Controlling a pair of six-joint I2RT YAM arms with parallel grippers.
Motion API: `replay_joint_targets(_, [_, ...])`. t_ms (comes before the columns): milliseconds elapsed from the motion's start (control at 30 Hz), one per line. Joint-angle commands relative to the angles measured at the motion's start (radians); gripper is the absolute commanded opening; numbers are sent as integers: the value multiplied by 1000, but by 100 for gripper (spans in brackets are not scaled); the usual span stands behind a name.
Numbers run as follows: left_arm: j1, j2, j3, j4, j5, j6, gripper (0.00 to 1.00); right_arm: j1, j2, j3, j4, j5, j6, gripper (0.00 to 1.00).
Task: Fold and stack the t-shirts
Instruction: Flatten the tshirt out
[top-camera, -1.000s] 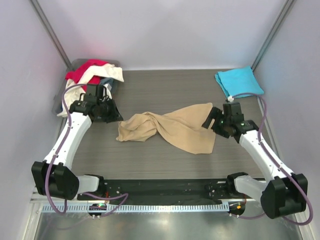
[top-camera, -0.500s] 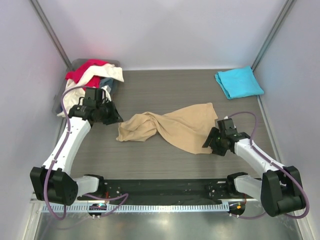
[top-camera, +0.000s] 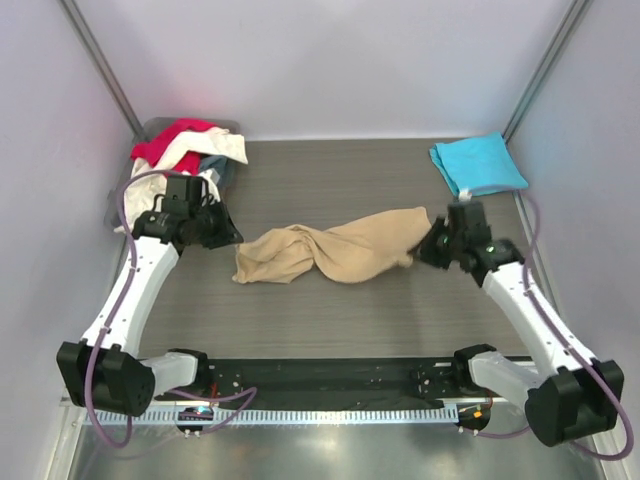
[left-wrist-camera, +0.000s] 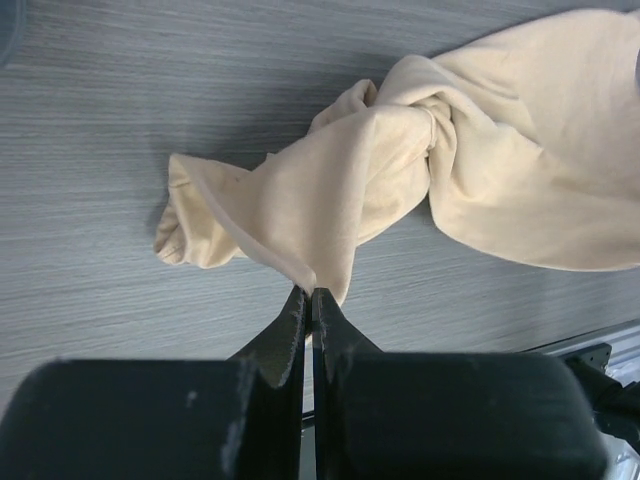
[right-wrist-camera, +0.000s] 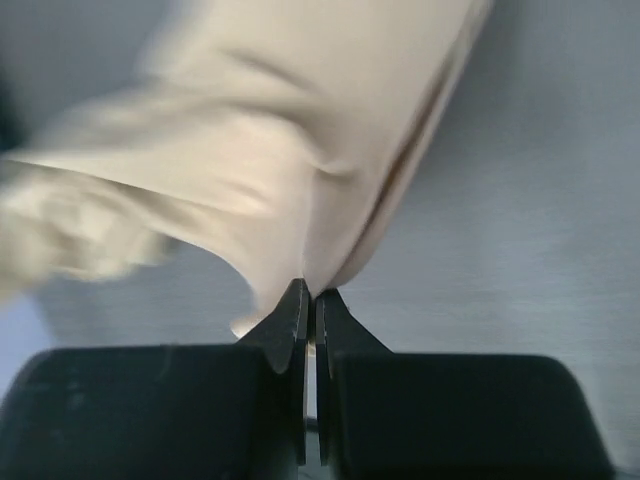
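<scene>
On the table (top-camera: 330, 190), the twisted tan t-shirt (top-camera: 330, 255) has its right edge clamped and lifted by the right gripper (top-camera: 428, 250), probably to untwist it for folding, while its left end is pinched in the closed jaws of the left gripper (top-camera: 228, 235), and beyond it to the right lies the folded turquoise t-shirt (top-camera: 478, 165).

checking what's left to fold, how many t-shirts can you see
5: tan t-shirt mid-table; turquoise t-shirt folded far right; red, white and dark blue-grey ones heaped far left, where more may be hidden.

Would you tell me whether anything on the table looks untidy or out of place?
Yes: the tan t-shirt lies twisted and knotted mid-table rather than flat, its right end pinched by the right gripper. The turquoise t-shirt sits neatly folded.
</scene>
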Motion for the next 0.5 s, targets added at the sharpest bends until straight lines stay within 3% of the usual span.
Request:
replay_joint_targets(0, [6,-52,69,-24,-17,38,0,7,-61,388,-71,36,23,1])
replay_joint_targets(100, [6,-70,80,-25,-8,33,0,5,37,694,-103,125,3,1])
replay_joint_targets(133, [6,-73,82,-25,-5,33,0,2,80,695,-100,125,-7,1])
replay_joint_targets(167, [4,-74,85,-25,-5,31,0,-4,123,803,-97,186,-11,1])
replay_joint_targets(333, [6,-78,94,-42,0,33,0,-62,550,1185,-59,280,-36,1])
replay_joint_targets(367, [7,-80,96,-45,0,33,0,-91,638,1245,-65,282,-59,17])
replay_joint_targets(400, [7,-83,96,-53,1,31,0,-110,714,1311,-88,233,-65,51])
replay_joint_targets(433, [6,-92,97,-54,1,33,0,-130,890,1468,-128,207,-66,94])
replay_joint_targets(467, [6,-95,96,-62,4,33,0,-146,972,1557,-239,181,-73,100])
